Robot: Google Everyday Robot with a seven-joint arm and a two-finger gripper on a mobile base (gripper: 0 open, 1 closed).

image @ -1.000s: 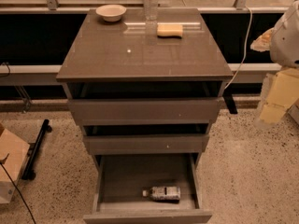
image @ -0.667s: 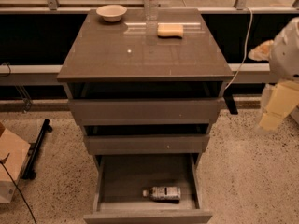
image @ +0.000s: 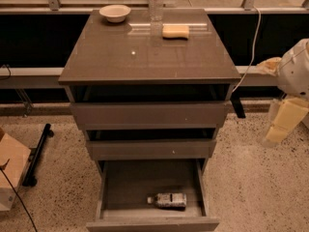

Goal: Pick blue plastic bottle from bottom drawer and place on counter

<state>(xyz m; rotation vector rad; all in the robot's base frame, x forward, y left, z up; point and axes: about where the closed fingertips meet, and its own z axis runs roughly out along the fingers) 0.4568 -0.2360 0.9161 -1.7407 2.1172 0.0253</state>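
Note:
The blue plastic bottle [image: 167,200] lies on its side in the open bottom drawer [image: 140,180], near the drawer's front, with its white cap pointing left. The counter [image: 145,57] is the cabinet's glossy grey-brown top. My gripper [image: 282,124] hangs from the white arm at the right edge of the view. It is to the right of the cabinet, at about the height of the upper drawers, well above and to the right of the bottle. It holds nothing.
On the counter's far edge stand a white bowl [image: 115,12], a tall clear water bottle [image: 155,1] and a yellow sponge [image: 175,31]. The two upper drawers are slightly open. A cardboard box [image: 9,178] and a black stand [image: 38,153] are on the floor at left. A cable [image: 248,47] hangs at right.
My gripper has moved down a little at the right of the cabinet. The bottle and the drawers have not moved.

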